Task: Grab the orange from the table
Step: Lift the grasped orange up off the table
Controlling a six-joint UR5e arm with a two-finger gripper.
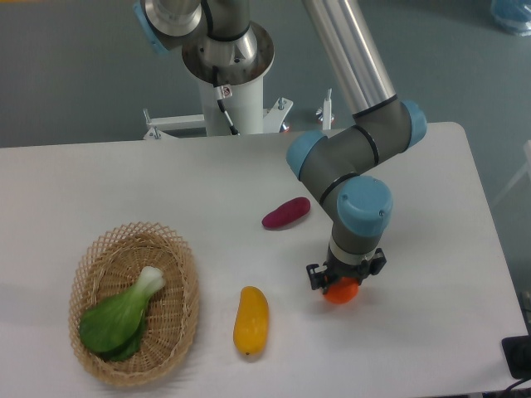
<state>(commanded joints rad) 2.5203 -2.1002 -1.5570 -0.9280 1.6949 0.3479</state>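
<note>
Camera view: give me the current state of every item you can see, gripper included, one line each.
gripper: down over the orange, fingers either side; closure not visible.
orange: on the table under the gripper, partly hidden.
sweet potato: lying free on the table.
yellow fruit: lying free on the table, lengthwise.
basket: upright, holding the bok choy.
bok choy: lying in the basket.
table: bearing all items.

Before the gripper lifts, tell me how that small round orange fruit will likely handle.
The small round orange fruit would probably roll if nudged on the flat white table, being rounded. It looks firm, so it should hold its shape under the gripper sitting over it. Its smooth curved skin may slip from an off-centre grip.
</note>
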